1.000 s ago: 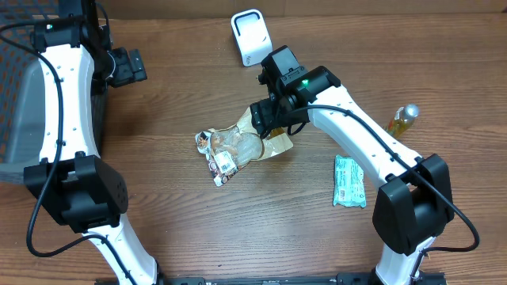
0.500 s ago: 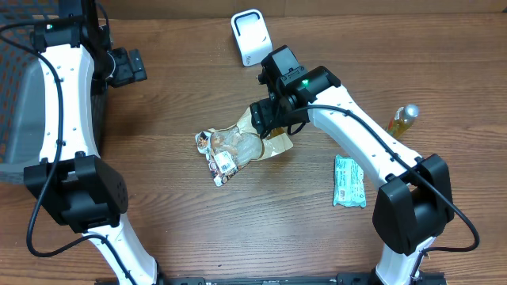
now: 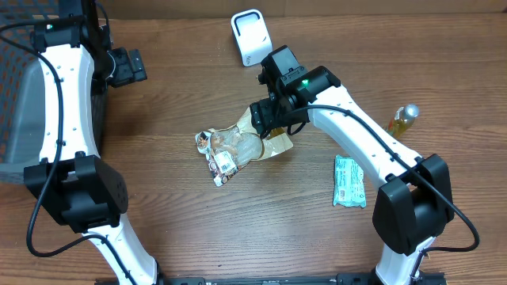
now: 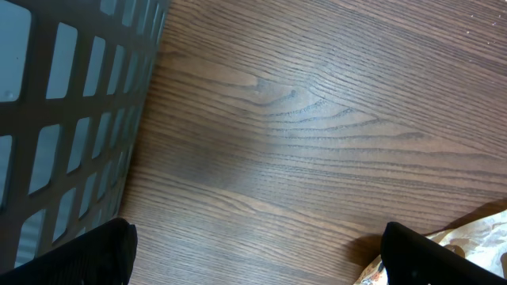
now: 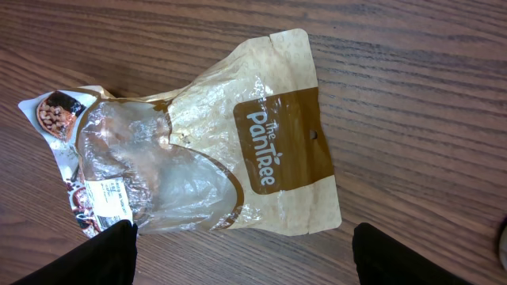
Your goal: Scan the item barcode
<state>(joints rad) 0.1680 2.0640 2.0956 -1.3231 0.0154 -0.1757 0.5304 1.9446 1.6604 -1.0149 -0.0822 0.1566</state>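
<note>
Nothing has moved since the earlier frame: the right gripper (image 3: 267,119) hangs released above the crumpled bag (image 5: 206,158) at mid-frame on the worktop (image 3: 238,237). Loose, slippery film could slide from a pinch, or crease over the label (image 5: 107,194), leaving the scanner (image 3: 250,37) nothing readable.

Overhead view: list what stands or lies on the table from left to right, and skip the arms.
grey mesh basket → brown-and-clear food bag → green packet → small yellow bottle. The white scanner is left out because it shares the bag's span.
</note>
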